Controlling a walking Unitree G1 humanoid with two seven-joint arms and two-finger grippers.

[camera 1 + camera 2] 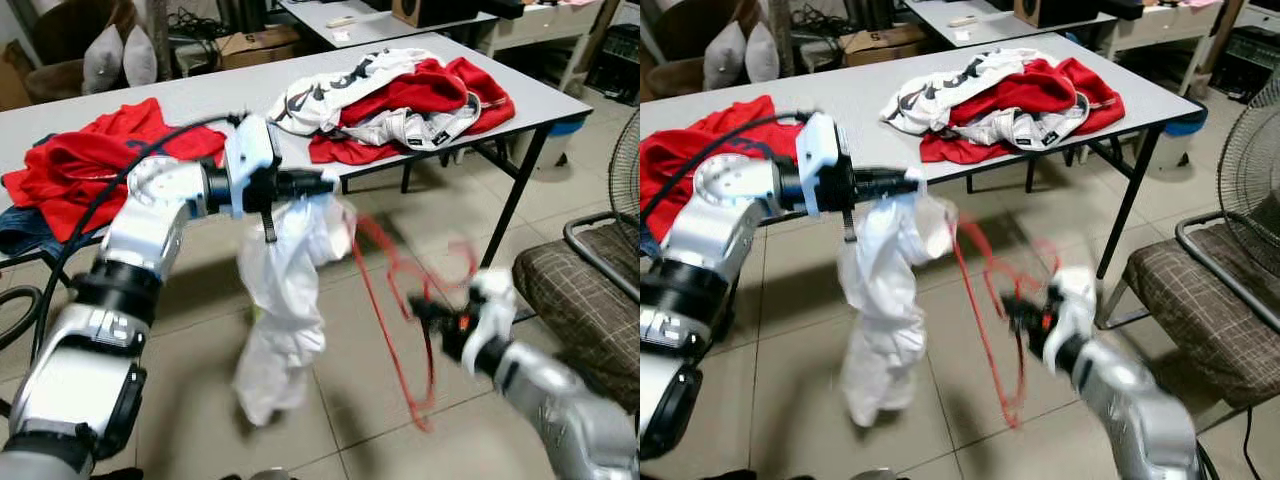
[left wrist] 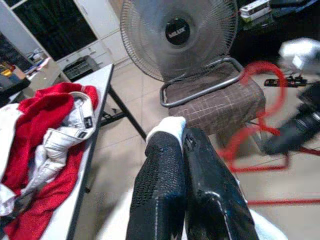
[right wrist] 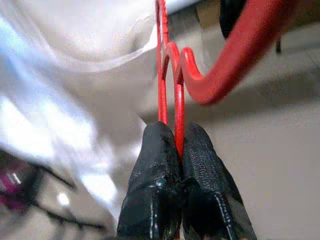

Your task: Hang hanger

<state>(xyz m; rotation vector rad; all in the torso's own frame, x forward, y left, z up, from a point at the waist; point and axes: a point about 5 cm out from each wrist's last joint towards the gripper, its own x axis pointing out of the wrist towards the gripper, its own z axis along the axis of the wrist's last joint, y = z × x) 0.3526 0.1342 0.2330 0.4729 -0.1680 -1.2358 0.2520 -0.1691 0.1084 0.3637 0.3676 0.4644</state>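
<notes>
The right tool is pinched on the thin wire of one red hanger, held in the air near right, over the floor. The left tool, pressed together, grips one white garment hanging limp just left of the hanger. The hanger looks light, stiff and slippery, best gripped at its neck; the garment is soft; the surface carries two clothing heaps.

light: even, bright indoor, soft shadows on the pale tiled floor | blur: my right pincer and the thin red plastic hanger smear with motion | right wrist: white cloth washed out, background unfocused | left wrist: my pincer sharp, hanger blurred
</notes>
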